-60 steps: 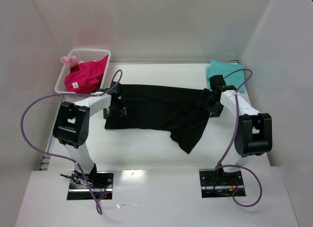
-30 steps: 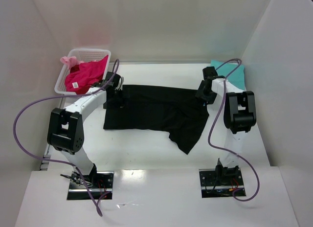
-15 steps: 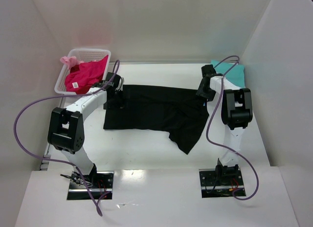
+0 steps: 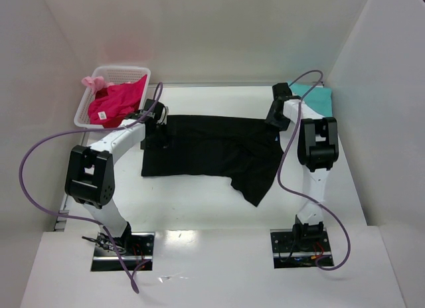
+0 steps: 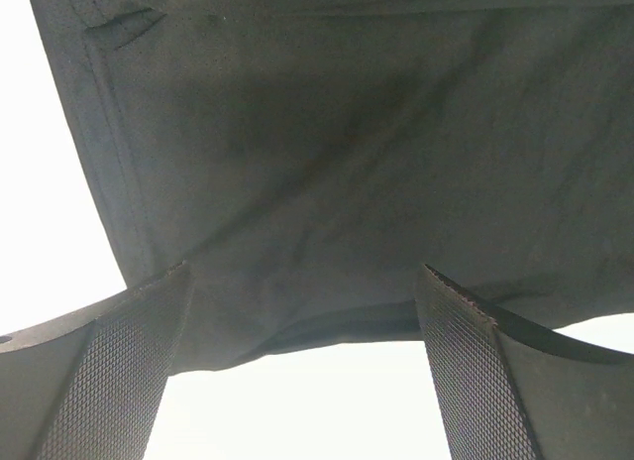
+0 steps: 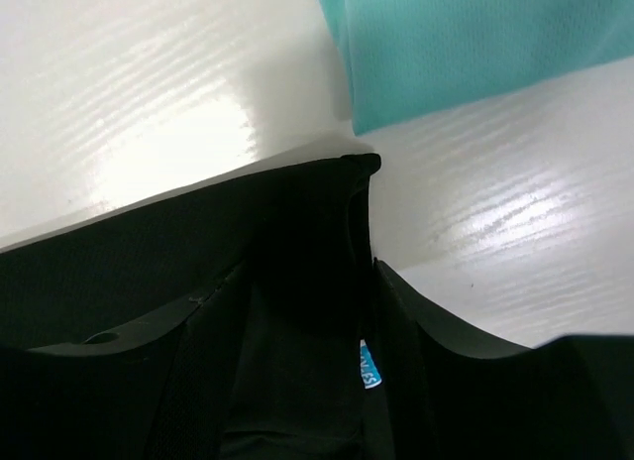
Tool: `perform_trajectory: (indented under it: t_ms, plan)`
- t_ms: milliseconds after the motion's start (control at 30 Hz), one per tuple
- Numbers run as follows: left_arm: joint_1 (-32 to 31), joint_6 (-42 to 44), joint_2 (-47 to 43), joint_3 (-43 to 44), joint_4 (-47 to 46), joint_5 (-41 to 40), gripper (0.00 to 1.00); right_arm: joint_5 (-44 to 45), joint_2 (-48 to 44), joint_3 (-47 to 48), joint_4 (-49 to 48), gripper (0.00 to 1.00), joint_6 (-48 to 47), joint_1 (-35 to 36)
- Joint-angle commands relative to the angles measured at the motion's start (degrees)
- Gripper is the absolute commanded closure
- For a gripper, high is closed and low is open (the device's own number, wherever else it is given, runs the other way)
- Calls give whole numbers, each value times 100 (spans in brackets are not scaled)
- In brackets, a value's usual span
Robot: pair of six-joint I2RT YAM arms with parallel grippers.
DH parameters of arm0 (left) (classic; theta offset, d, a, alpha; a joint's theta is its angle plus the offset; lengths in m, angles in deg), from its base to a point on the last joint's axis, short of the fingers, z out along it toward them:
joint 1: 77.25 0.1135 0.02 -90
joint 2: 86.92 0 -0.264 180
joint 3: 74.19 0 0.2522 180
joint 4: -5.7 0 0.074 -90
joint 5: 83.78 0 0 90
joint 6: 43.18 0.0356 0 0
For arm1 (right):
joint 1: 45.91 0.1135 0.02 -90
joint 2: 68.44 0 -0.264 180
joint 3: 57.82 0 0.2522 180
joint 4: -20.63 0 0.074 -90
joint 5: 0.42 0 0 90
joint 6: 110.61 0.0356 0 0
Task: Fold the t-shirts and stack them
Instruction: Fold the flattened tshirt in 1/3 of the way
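The black t-shirt [image 4: 212,152] lies spread across the table's middle, one flap trailing toward the front right. My left gripper [image 4: 155,125] sits at its far left corner. In the left wrist view that gripper [image 5: 302,371] stands open, with the black cloth's [image 5: 327,163] hem running between its fingers. At the shirt's far right corner is my right gripper [image 4: 273,117]. Seen from the right wrist, this gripper [image 6: 309,272] is open and straddles the black corner [image 6: 198,232]; a small blue tag [image 6: 368,364] shows by one finger. The teal t-shirt [image 4: 319,99] [image 6: 466,44] lies folded behind.
A white lattice basket [image 4: 126,72] at the back left holds the magenta-pink t-shirt [image 4: 116,102]. White walls close in the table on the left, back and right. Purple cables loop from both arms.
The right arm has reached further back onto the black shirt's far right corner, and its jaws have narrowed. The left arm moved up to the far left corner, then held still.
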Motion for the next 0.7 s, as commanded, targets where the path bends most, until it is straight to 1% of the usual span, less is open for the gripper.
perform_trajectory:
  t_ms: [0, 133, 267, 300, 333, 367, 400, 433, 467, 533, 567, 600, 633, 667]
  plan:
    - [25, 50, 49, -31, -29, 53, 0, 104, 295, 450, -151, 42, -125, 54]
    - [25, 50, 49, -31, -29, 53, 0, 104, 357, 538, -37, 42, -126, 54]
    - [25, -3, -21, -31, -29, 53, 0, 104, 33, 434, 147, 41, -126, 54]
    - [25, -3, -82, -31, 23, 53, 0, 104, -273, 346, 148, 39, -126, 54]
    - [25, -3, -144, -31, 24, 1, 0, -9, -667, 41, 87, 33, -74, 54]
    - [25, -64, -144, -31, 24, 0, 0, -62, -871, 38, 86, 33, -73, 54]
    - [25, -64, -223, -31, 76, 0, 0, -141, -1274, -215, 86, 24, -21, 54]
    - [25, -125, -302, -31, 76, 0, 0, -298, -1678, -296, 86, 19, -21, 54]
    - [25, -126, -372, -31, 76, 0, 0, -387, -1882, -470, 86, 14, 66, 54]
    - [25, -231, -451, -92, 76, 62, 0, -580, -2278, -691, 147, 12, 190, 54]
    - [25, -231, -539, -145, 76, 132, 0, -668, -2663, -979, 226, 12, 269, 54]
    - [25, -301, -627, -145, 146, 132, 0, -982, -3014, -1313, 323, 6, 444, 54]
    - [25, -301, -680, -215, 147, 132, 0, -1055, -3166, -1499, 385, 0, 698, 54]
    - [25, -354, -776, -216, 216, 132, 0, -1204, -3481, -1883, 516, 0, 813, 115]
